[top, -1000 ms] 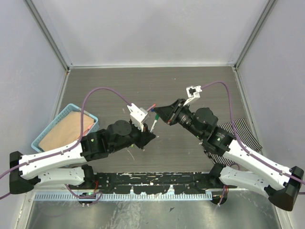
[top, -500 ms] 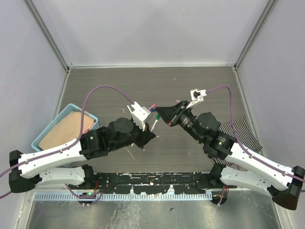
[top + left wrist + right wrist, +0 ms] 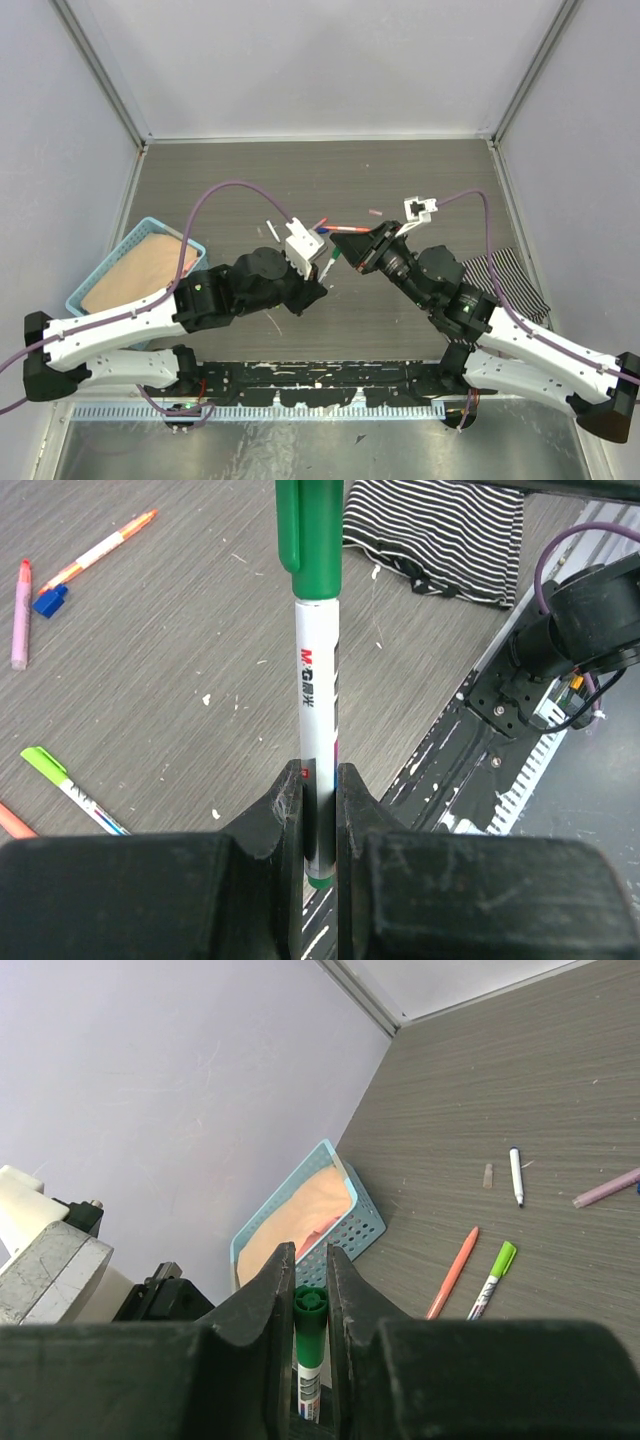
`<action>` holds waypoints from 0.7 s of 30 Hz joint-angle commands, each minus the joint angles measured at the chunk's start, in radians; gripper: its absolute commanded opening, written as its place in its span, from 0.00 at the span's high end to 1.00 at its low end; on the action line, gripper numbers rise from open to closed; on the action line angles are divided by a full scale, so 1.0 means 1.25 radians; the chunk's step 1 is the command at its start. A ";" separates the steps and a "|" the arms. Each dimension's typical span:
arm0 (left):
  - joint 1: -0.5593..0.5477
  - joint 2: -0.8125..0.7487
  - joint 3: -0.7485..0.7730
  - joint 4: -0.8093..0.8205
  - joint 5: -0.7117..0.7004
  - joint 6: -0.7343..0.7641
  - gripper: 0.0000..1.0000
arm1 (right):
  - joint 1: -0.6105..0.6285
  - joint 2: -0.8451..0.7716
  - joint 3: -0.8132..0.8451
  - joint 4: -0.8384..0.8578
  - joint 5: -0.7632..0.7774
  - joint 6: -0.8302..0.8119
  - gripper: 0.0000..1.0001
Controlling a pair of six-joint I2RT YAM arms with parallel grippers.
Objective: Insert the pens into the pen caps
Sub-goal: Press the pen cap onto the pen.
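Left wrist view has the left fingers (image 3: 283, 815) clamped tight on the white barrel of the green pen (image 3: 317, 710), with the green cap (image 3: 309, 530) on its upper end. The right fingers (image 3: 272, 1295) pinch that cap from both sides. Over the last second the right arm has shifted slightly toward the front above the middle of the worktop (image 3: 430, 180), and the cap looks pushed home and this pair seems finished. Loose pens (image 3: 452, 1272) lie further out, and the blue basket (image 3: 345, 1210) sits by the left edge.
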 commanded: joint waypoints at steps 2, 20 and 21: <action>0.011 0.000 0.088 0.219 -0.034 0.005 1.00 | 0.066 0.031 -0.044 -0.167 -0.129 -0.028 0.99; 0.011 -0.012 0.086 0.240 -0.052 0.011 1.00 | 0.202 0.040 -0.112 -0.212 0.005 -0.004 0.99; 0.011 -0.012 0.085 0.245 -0.052 0.011 1.00 | 0.207 0.039 -0.119 -0.203 0.003 0.002 0.99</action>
